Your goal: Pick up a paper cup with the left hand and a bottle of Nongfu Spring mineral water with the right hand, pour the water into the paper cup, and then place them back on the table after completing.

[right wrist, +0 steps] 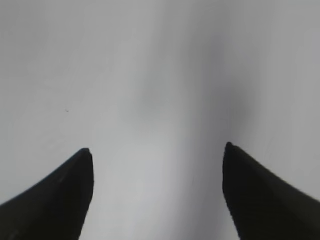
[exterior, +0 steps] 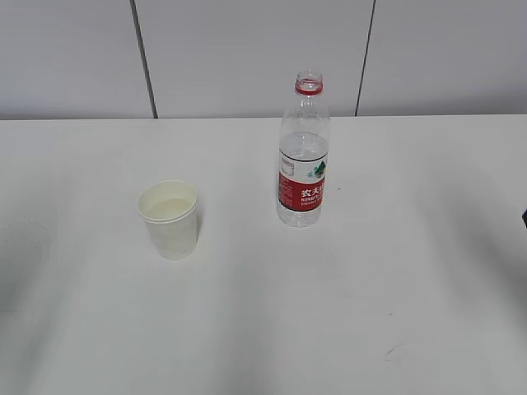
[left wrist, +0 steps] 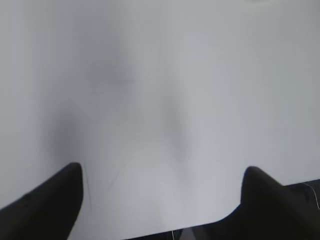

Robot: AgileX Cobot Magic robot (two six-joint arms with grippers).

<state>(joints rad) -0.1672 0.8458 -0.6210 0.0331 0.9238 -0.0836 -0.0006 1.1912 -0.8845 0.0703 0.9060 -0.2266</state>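
I had both grippers spread wide and holding nothing: the left hand (left wrist: 160,200) and the right hand (right wrist: 157,190) each looked down on bare white table (exterior: 412,288). The Nongfu Spring bottle (exterior: 303,152) stood upright and uncapped. The paper cup (exterior: 170,219) sat to the bottle's left and nearer the camera, well apart, with liquid in it, so I judged the pour done.
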